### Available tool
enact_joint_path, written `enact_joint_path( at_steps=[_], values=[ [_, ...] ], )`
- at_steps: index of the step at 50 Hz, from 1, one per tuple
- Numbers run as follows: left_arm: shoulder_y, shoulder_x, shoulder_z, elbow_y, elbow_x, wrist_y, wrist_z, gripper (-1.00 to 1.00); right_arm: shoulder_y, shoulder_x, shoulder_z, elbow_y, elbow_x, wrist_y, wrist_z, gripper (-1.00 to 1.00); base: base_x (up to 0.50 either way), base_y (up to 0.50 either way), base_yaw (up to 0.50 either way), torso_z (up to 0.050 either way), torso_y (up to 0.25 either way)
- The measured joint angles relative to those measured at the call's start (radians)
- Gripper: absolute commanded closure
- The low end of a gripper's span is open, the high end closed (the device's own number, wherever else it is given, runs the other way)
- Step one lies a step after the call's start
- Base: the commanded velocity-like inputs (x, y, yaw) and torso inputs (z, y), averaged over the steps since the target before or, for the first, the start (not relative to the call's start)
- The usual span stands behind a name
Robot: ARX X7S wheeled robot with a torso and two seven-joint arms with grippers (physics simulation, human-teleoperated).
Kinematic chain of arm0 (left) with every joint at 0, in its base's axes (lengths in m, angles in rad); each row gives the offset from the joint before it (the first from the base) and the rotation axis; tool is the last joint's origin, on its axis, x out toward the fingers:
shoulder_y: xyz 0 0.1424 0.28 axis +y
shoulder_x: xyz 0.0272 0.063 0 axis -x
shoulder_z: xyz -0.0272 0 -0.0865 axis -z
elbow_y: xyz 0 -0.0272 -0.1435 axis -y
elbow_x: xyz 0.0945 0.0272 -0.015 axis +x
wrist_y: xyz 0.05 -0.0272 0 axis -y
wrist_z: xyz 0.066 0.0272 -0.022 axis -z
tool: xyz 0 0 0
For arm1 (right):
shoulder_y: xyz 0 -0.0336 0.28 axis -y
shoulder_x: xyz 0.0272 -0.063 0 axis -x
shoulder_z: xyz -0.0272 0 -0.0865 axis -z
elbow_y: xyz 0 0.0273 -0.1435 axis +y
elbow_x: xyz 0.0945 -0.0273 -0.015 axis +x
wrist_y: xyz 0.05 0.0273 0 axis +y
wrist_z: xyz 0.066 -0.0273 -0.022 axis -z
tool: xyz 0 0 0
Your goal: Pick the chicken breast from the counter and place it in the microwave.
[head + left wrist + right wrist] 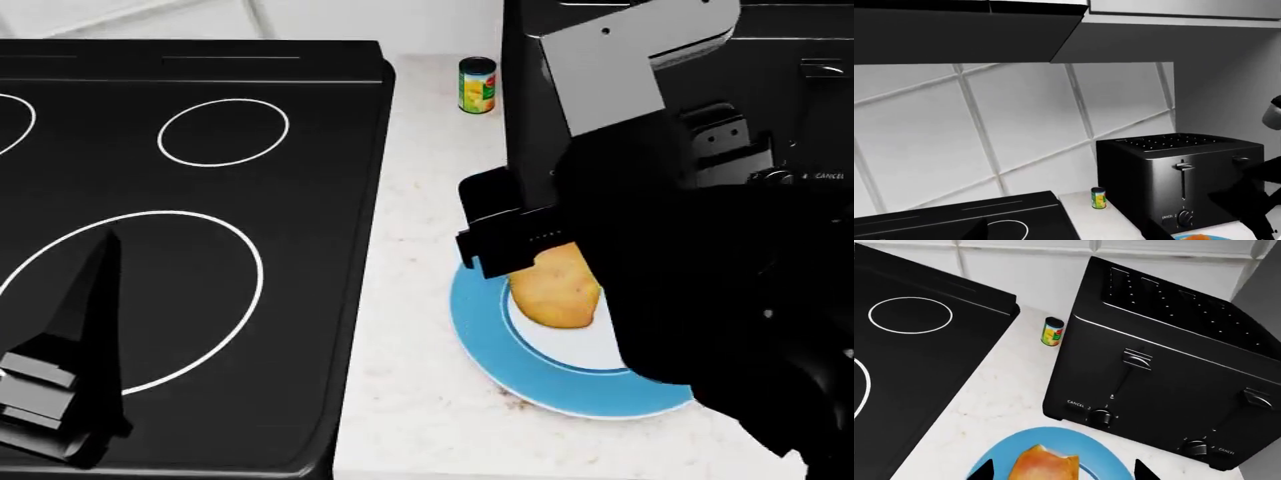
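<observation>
The right gripper (pixel 527 240) hangs just above the chicken breast (pixel 557 288) on the blue plate (pixel 534 375). Close beyond it the black toaster (pixel 1167 360) walls off that side. Bare counter (pixel 414 300) lies open beside it toward the stovetop (pixel 187 220).

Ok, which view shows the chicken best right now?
Head view: the chicken shows on the blue plate, its far end hidden by the right arm. Right wrist view cuts it off at the frame edge; left wrist shows only an orange sliver.

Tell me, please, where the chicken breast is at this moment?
In the head view, the chicken breast lies on the blue plate on the counter, right of the stovetop, under the right pincer.
</observation>
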Motion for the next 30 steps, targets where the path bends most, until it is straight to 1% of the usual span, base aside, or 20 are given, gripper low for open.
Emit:
enact_joint_path(
  at_steps=[14,30],
  values=[
    [0.013,-0.020,-0.007,0.014,-0.042,0.008,-0.030,-1.00,-0.007,-0.064,-0.096,0.199,-0.090,-0.100,-0.111,-1.00,0.00,0.00,0.00,0.000,0.000],
    [0.012,-0.049,-0.006,0.024,-0.092,0.020,-0.074,-1.00,0.012,-0.122,-0.142,0.413,-0.159,-0.195,-0.197,-1.00,0.00,0.00,0.00,0.000,0.000]
  ],
)
